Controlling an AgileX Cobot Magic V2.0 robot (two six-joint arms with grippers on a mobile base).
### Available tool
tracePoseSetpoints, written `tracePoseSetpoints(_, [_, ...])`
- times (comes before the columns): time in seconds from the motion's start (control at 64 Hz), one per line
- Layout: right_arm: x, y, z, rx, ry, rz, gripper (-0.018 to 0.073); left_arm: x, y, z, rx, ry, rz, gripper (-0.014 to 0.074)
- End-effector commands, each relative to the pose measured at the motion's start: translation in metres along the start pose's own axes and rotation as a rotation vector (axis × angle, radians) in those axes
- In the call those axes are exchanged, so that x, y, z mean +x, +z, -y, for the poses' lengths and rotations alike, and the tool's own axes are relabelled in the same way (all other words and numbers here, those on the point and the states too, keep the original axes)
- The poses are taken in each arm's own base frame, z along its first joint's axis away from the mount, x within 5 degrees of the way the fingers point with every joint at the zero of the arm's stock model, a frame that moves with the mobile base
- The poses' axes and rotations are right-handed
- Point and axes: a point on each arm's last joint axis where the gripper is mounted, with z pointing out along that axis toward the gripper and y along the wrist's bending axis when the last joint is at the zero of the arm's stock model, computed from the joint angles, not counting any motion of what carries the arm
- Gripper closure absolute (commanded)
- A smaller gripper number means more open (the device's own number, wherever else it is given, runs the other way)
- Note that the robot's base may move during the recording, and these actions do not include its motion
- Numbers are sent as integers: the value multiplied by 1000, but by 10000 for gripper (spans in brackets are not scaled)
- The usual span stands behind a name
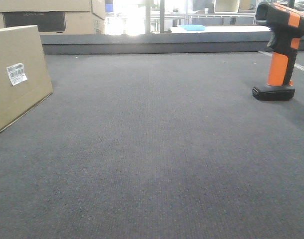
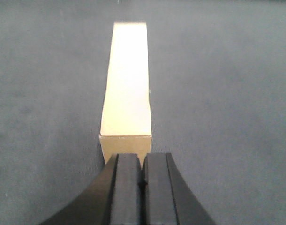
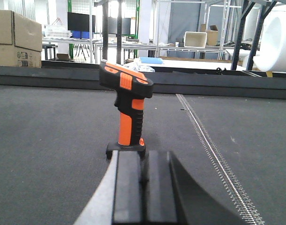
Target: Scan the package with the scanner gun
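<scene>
While pressed together and empty, left jaws near the package (image 2: 125, 79), right jaws near the upright scanner gun (image 3: 127, 108).

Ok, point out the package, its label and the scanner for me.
package (image 1: 17, 102): front view, broad face.
label (image 1: 16, 73): front view, its middle.
scanner (image 1: 279, 67): front view, orange handle.

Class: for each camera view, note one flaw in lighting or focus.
Exterior front-facing view: the far background blows out to white. Left wrist view: the package glares almost white on top, with soft edges. Right wrist view: the scanner gun is sharp, though bright light sits behind it.
</scene>
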Motion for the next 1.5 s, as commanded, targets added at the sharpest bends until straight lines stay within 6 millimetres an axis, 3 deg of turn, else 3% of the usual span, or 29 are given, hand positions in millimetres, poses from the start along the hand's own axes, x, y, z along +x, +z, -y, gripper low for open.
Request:
tracePoseSetpoints(0.0, [-2,0,0,5,-10,20,727,-15,15,0,-5,1,-67,707])
tracePoseSetpoints(0.265, [-2,0,0,5,-10,20,727,-55,71,1,-9,-4,-196,707])
tracePoseSetpoints(0.437, [-2,0,0,5,-10,20,727,-69,100,1,-11,-11,-241,685])
tracePoseSetpoints(0.515, [-2,0,0,5,-10,20,727,-72,111,1,-12,-11,-273,580])
tracePoseSetpoints(0.687, [-2,0,0,5,-10,20,727,-73,128,1,-13,-11,-307,199])
tracePoseSetpoints(0.828, [-2,0,0,5,-10,20,727,-70,137,0,-23,-2,-325,32])
tracePoseSetpoints(1.249, [-2,0,0,5,-10,20,727,-47,177,-6,-91,-14,-482,34])
tracePoseSetpoints(1.39, [-2,0,0,5,-10,20,727,-41,187,-7,-98,-5,-513,139])
tracePoseSetpoints(1.484, [-2,0,0,5,-10,20,727,-41,187,-7,-96,-8,-515,290])
